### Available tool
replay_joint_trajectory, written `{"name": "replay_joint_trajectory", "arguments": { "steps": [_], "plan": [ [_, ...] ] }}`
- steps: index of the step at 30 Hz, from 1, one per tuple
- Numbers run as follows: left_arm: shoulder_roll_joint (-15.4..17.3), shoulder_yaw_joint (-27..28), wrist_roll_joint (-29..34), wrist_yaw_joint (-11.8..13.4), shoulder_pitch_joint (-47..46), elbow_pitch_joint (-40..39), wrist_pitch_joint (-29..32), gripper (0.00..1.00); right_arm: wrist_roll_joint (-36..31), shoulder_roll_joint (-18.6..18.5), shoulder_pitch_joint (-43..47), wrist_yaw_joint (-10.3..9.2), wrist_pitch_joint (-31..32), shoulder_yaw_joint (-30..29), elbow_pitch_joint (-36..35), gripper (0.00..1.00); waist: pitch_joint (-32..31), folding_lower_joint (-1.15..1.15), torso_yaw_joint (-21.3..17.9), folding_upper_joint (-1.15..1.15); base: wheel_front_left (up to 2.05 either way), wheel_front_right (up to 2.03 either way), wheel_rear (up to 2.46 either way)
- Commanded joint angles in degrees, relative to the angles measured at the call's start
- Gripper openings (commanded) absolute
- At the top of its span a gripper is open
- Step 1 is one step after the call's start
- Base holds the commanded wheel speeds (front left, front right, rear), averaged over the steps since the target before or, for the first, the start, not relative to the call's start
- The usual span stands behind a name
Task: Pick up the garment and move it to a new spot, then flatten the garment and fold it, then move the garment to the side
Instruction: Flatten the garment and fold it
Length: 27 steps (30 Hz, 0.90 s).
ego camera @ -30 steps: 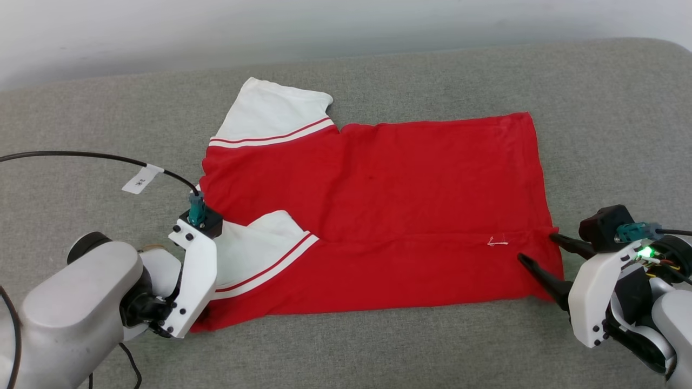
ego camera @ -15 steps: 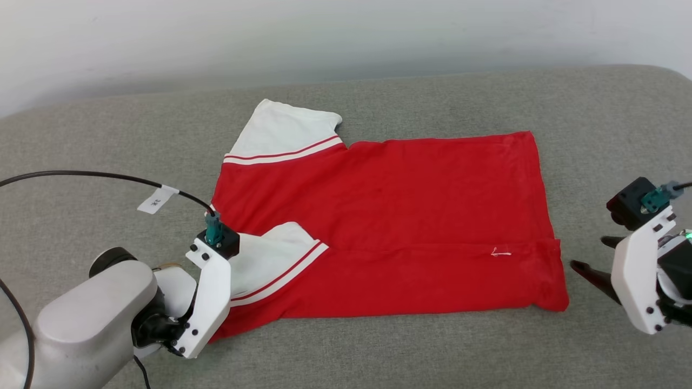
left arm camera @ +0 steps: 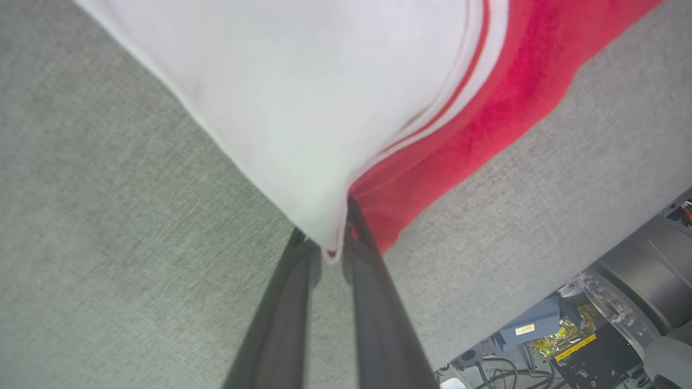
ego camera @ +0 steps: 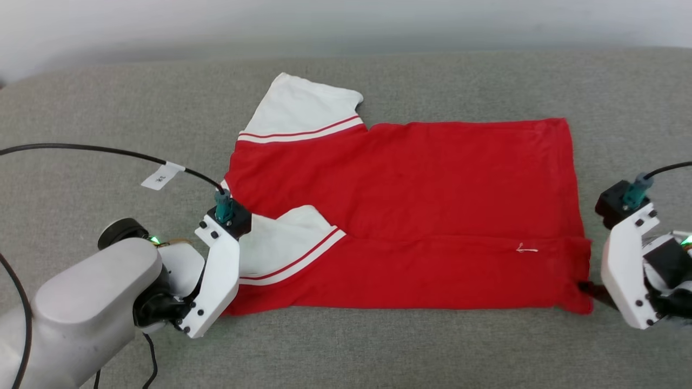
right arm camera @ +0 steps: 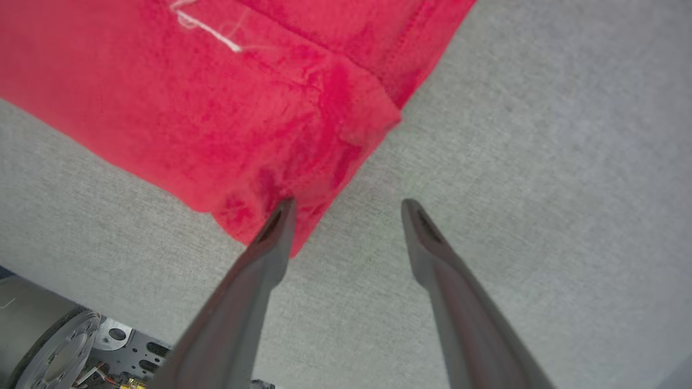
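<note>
- Nearest to us, our left gripper is pinched shut on the garment at its near left corner, where the folded-in white sleeve meets the red hem.
- On the near right, our right gripper stands with its fingers apart. One fingertip sits on the garment's near right corner and the other is over bare grey cushion, so nothing is held there yet.
- The near strip of the garment looks doubled over itself, with a white thread lying beside the fold line.
- Farther out, the red body lies flat across the middle of the cushion, and the far sleeve sticks out white at the far left.
- We judge we are in the folding step, one corner taken and the other pending.
- Next, we reckon the right fingers must close around that corner; then both arms lift and carry the near edge toward the far edge.
</note>
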Motion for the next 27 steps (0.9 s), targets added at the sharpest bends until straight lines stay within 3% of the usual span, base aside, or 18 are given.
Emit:
{"name": "replay_joint_trajectory", "arguments": {
  "steps": [1, 10, 11, 12, 19, 27],
  "plan": [
    [-0.2, -0.2, 0.2, 0.0, -1.1, 0.0, -0.5, 0.0, -0.3, 1.3, 0.6, -0.02, -0.4, 0.4, 1.5, 1.0, 1.2, 0.0, 0.8, 0.0, 0.0, 0.0, 0.0],
    [-0.6, -1.6, 0.5, 0.0, -1.9, 0.1, -1.8, 0.0, 2.0, 6.8, 6.0, 0.0, -2.6, 6.4, 8.0, 1.0, 2.8, 0.0, 1.6, 0.0, 0.0, 0.0, 0.0],
    [-0.5, -1.7, 0.4, 0.0, -1.6, 0.2, -1.8, 0.0, 2.2, 6.8, 5.8, 0.06, -3.0, 6.9, 8.1, 0.35, 2.6, 0.0, 1.4, 0.0, 0.0, 0.0, 0.0],
    [-0.4, -1.8, 0.3, 0.0, -1.3, 0.3, -2.0, 0.0, 2.6, 6.6, 5.4, 0.06, -3.7, 7.0, 8.2, 0.0, 2.3, 0.0, 1.2, 0.0, 0.0, 0.0, 0.0],
    [-0.1, -2.0, -1.6, 0.0, 1.3, 1.6, -4.4, 0.0, 3.8, 1.9, 2.1, -0.04, -8.3, 6.9, 5.2, 0.0, -1.6, 0.0, 0.1, 0.0, 0.0, 0.0, 0.0],
    [2.3, -2.0, -4.8, 0.0, 4.2, 0.1, -5.2, 0.0, 6.6, -5.4, 3.5, -0.03, -9.9, 8.6, -2.3, 0.0, -6.2, 0.0, -0.3, 0.0, 0.0, 0.0, 0.0]
  ]
}}
